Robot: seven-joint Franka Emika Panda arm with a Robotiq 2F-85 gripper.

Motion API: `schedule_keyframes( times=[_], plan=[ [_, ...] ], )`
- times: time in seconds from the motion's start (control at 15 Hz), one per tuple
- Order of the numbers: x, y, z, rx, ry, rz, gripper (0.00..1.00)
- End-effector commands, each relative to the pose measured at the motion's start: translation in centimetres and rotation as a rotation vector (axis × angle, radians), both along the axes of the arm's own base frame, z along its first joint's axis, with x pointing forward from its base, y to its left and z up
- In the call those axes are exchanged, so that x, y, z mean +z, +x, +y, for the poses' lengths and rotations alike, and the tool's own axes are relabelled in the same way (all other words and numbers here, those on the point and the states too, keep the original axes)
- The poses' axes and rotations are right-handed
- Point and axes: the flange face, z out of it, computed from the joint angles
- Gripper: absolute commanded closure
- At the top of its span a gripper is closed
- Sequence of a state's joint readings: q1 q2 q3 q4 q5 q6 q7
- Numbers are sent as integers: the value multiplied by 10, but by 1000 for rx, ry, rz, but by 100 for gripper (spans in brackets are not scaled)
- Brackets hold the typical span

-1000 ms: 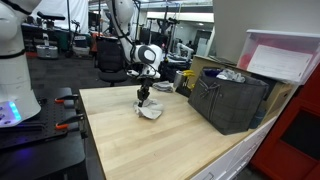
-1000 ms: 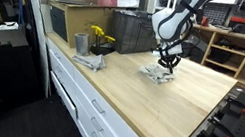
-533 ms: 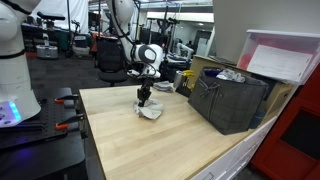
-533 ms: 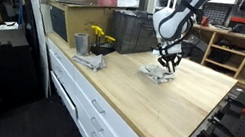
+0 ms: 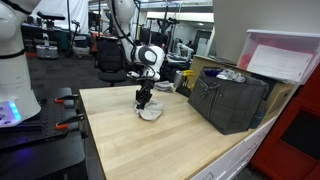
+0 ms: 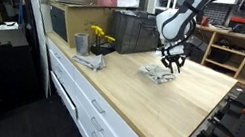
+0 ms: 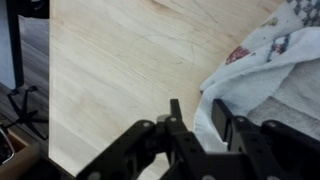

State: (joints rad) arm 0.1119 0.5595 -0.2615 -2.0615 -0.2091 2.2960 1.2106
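Observation:
A crumpled white cloth with a red and grey print (image 5: 151, 113) (image 6: 157, 74) lies on the wooden tabletop (image 5: 150, 145). My gripper (image 5: 143, 101) (image 6: 171, 66) points down over it, just above the cloth's edge. In the wrist view the black fingers (image 7: 176, 113) stand apart, and my gripper (image 7: 198, 122) has a fold of the cloth (image 7: 270, 70) lying loose in the gap. One finger is over bare wood, the other over the cloth. The cloth rests on the table and is not lifted.
A dark mesh crate (image 5: 230, 100) (image 6: 134, 30) stands at the table's far side, with a pink and white box (image 5: 285, 55) behind it. A metal cup (image 6: 80, 43), yellow tool handles (image 6: 99, 37) and another rag (image 6: 88, 61) sit near one corner.
The jaws have parted from shut and let go of the cloth, which now lies on the table. The gripper has shifted slightly.

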Motion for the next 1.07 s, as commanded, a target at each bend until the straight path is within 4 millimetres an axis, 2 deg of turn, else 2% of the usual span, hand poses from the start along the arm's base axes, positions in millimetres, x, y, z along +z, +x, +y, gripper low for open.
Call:
schedule_keyframes(
  times=[0.0, 0.07, 0.13, 0.27, 0.53, 0.6, 0.73, 0.87, 1.0],
  plan=[
    [3, -7, -4, -57, 6, -23, 92],
    [4, -6, -5, -64, 4, -27, 98],
    [5, -6, -6, -67, 4, -30, 100],
    [6, -6, -6, -73, 15, -34, 100],
    [26, 0, -8, -63, 20, -117, 100],
    [31, 2, -11, -58, 19, -146, 74],
    [38, 5, -15, -61, 22, -186, 66],
    [37, 4, -19, -74, 34, -201, 51],
    [28, -2, -25, -93, 43, -197, 35]
  ],
)
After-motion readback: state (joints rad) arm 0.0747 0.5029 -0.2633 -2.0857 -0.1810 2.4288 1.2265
